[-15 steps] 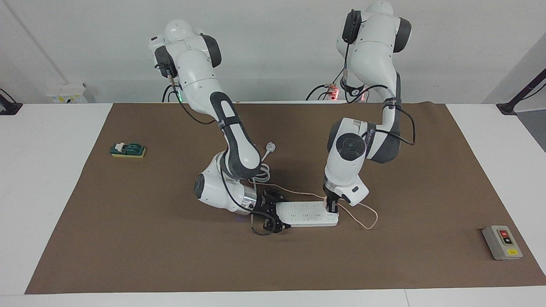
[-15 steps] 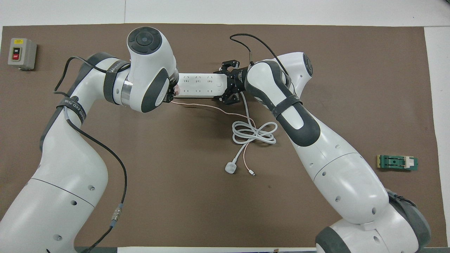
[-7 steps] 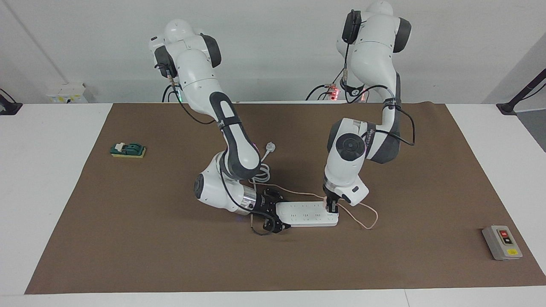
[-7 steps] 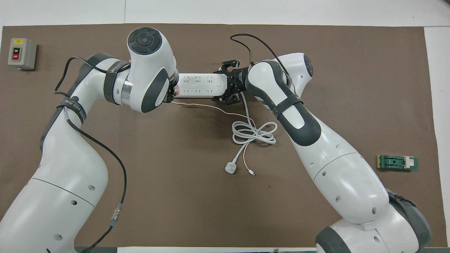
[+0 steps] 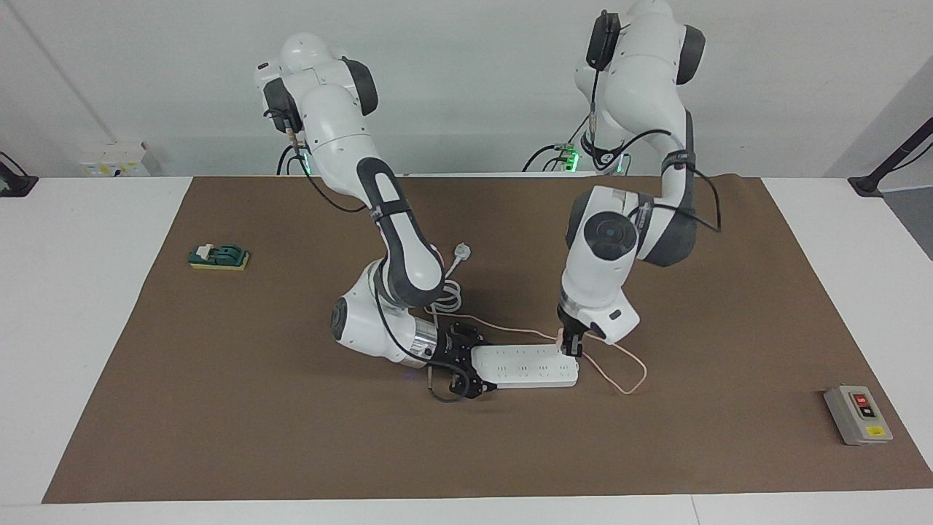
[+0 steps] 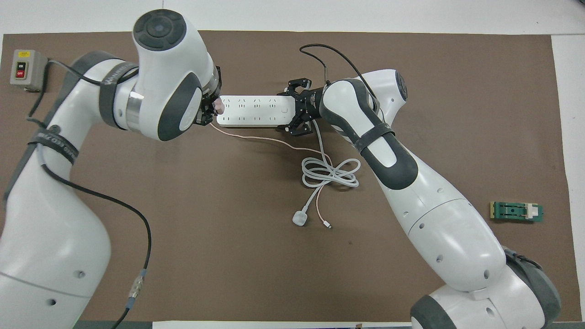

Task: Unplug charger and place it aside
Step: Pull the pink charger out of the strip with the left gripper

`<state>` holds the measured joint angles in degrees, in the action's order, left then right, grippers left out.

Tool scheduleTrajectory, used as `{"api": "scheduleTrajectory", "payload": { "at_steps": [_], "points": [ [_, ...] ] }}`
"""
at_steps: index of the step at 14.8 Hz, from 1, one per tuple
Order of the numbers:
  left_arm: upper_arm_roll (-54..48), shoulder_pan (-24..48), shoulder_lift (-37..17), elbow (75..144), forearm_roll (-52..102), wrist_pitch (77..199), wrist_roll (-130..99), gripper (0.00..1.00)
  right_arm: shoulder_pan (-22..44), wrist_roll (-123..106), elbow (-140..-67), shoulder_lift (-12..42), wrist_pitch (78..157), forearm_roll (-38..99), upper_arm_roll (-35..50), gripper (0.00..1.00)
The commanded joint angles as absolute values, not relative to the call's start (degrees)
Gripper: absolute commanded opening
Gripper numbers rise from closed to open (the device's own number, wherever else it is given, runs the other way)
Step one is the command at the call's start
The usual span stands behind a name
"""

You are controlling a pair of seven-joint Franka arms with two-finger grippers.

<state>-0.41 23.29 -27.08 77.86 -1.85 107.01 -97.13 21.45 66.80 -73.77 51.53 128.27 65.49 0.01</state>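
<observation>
Gripping the charger [image 5: 561, 337] in shut jaws, the left gripper [image 5: 571, 348] hangs over the strip [image 5: 525, 366] at the end toward the left arm's side of the bench [image 5: 219, 408], as the facing view shows. Whether the prongs are fully clear of the socket cannot be told here. The right gripper [image 5: 461, 364] clamps the strip's other end, jaws closed on it, pinning it to the mat. A straight upward pull, with that hold kept firm, looks the cleanest way to free the plug without dragging the strip.

Seen from overhead, the charger [image 6: 220, 105] shows pink at the left gripper [image 6: 211, 109], just off the end of the strip [image 6: 251, 111]. Its pink cable [image 6: 274, 141] trails toward the robots and crosses the coiled white cord [image 6: 329, 173], so a snag is possible. Bare mat lies open toward the left arm's end, short of the switch box [image 6: 27, 68] at the corner; that seems the likeliest room for setting it down. A green block [image 6: 516, 212] sits well apart at the right arm's end.
</observation>
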Motion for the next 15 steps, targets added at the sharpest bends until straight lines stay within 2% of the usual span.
{"api": "scheduleTrajectory", "payload": {
  "at_steps": [1,8,11,13,14,15],
  "points": [
    [-0.4,23.0,-23.8,82.1,-1.3,107.4,-95.7,0.00,22.9,60.2,-73.0,55.5,133.4,66.2,-0.1,0.00],
    [-0.4,22.9,-23.3,82.2,-1.2,104.3,-85.7,0.00,22.9,60.7,-73.0,55.5,134.5,65.9,-0.1,0.00],
    [-0.4,21.7,-21.3,83.9,-1.2,101.4,-72.0,0.00,23.3,61.0,-72.9,54.9,133.9,65.9,-0.1,0.14],
    [-0.4,20.7,-18.3,87.5,-1.2,101.8,-62.4,0.00,23.5,61.6,-72.9,54.7,134.0,65.8,-0.1,0.42],
    [-0.4,19.5,-17.1,89.0,-1.2,101.9,-57.9,0.00,23.7,62.5,-72.9,54.5,134.1,65.6,-0.1,0.67],
    [-0.4,18.8,-16.2,90.3,-1.1,101.9,-53.8,0.00,24.0,63.2,-73.0,54.3,134.1,65.3,-0.2,0.98]
  ]
}}
